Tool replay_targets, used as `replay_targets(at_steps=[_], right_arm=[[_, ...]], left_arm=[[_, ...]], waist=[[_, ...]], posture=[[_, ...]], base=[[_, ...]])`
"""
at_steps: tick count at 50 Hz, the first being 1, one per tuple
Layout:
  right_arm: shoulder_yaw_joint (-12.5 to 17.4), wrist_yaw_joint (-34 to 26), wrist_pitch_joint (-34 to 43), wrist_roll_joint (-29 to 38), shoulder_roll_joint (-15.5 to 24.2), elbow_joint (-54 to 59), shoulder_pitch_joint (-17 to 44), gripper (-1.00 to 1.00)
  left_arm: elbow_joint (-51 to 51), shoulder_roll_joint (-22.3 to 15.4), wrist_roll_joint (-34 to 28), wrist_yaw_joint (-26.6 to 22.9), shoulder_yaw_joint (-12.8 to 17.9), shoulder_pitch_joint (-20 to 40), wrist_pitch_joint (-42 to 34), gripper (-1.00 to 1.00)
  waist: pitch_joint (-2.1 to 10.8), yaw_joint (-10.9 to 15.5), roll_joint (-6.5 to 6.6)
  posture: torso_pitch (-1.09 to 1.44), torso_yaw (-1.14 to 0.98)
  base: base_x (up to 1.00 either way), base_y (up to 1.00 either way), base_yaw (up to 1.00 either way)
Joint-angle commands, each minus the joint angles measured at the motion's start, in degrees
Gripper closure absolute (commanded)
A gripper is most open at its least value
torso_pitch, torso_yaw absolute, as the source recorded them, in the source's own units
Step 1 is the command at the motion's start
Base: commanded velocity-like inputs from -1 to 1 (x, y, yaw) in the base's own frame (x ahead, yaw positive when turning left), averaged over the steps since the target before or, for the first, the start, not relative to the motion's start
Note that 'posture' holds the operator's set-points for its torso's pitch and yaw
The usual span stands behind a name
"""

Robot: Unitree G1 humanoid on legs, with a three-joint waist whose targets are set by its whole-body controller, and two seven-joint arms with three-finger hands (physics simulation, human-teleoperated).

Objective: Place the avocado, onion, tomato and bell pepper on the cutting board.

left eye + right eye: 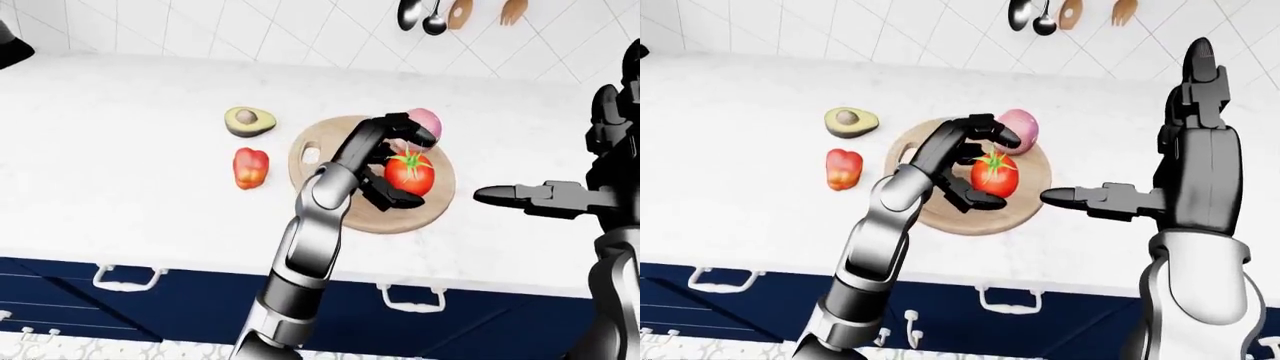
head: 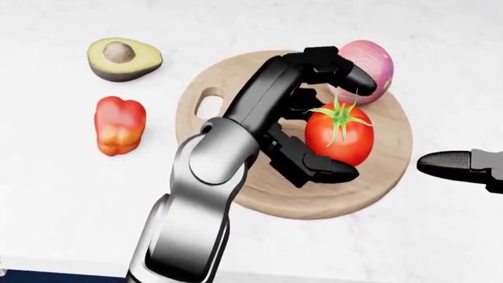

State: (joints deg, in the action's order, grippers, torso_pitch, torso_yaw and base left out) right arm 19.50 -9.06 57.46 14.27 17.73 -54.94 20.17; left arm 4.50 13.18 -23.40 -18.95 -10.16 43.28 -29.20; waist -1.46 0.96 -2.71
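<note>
My left gripper (image 2: 351, 127) is shut on the red tomato (image 2: 346, 144), with one finger above it and one below. The tomato sits low over the right half of the round wooden cutting board (image 2: 370, 191). The pinkish onion (image 2: 371, 59) lies on the board's upper right edge, just beyond my fingers. Off the board to its left are the halved avocado (image 2: 123, 59) and the red bell pepper (image 2: 120, 125), both on the white counter. My right gripper (image 1: 1120, 201) hangs open to the right of the board, holding nothing.
The white counter (image 1: 120, 150) ends at a near edge above navy drawers with white handles (image 1: 125, 277). Spoons and spatulas (image 1: 435, 15) hang on the tiled wall at the top.
</note>
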Motion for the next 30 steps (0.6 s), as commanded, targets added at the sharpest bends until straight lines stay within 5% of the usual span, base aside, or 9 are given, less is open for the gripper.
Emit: replay_targets(at_steps=[1, 17, 24, 30], right_arm=[[0.71, 0.16, -1.22, 0.27, 0.79, -1.52, 1.01, -1.0], [0.93, 0.27, -1.96, 0.11, 0.32, -1.57, 0.14, -1.0], [0.75, 0.29, -1.71, 0.2, 0.42, -1.68, 0.23, -1.0], [0.62, 0.34, -1.7, 0.31, 0.39, -1.6, 0.3, -1.0]], left_arm=[[-2.57, 0.36, 0.07, 0.34, -0.14, 1.5, 1.62, 0.29], [-2.78, 0.28, -0.21, 0.19, -0.3, 0.41, 1.84, 0.12], [-2.75, 0.23, -0.28, 0.18, -0.25, 0.24, 1.99, -0.14], [-3.02, 0.17, -0.37, 0.09, -0.25, 0.31, 1.82, -0.65]], waist=[[1.33, -0.02, -0.41], [1.4, 0.01, -0.37], [1.4, -0.01, -0.36], [1.37, -0.01, -0.39]], posture=[[0.0, 0.0], [0.0, 0.0], [0.0, 0.0], [0.0, 0.0]], base=[[0.0, 0.0, 0.0], [0.0, 0.0, 0.0], [0.0, 0.0, 0.0], [0.0, 0.0, 0.0]])
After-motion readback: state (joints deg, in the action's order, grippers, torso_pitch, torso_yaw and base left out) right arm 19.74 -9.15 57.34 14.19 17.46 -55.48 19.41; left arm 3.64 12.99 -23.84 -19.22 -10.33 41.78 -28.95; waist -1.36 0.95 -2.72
